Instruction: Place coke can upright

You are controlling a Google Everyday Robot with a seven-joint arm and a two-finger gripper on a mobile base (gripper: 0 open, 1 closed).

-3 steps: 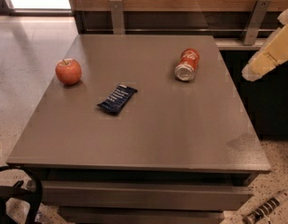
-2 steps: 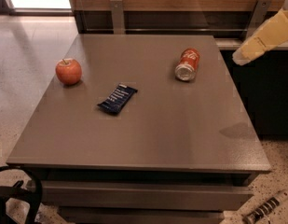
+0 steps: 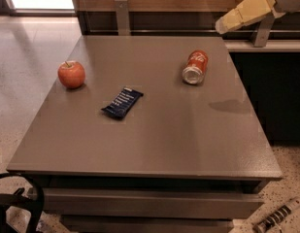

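Gripper point(image 3: 228, 22) is hovering at the upper right of the frame; I cannot tell its width. The coke can point(image 3: 195, 67) is lying on its side below it, so an off-centre touch is risking rolling it off the table point(image 3: 154, 149)

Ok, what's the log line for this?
coke can: lying on side | gripper: upper right, away from can | step: not upright yet

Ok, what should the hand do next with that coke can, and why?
Probably bring the hand down toward the coke can, ready to grasp it. The can lies on its side on the table, one silver end facing the camera, while the hand hangs above the table's far corner, well apart from the can.
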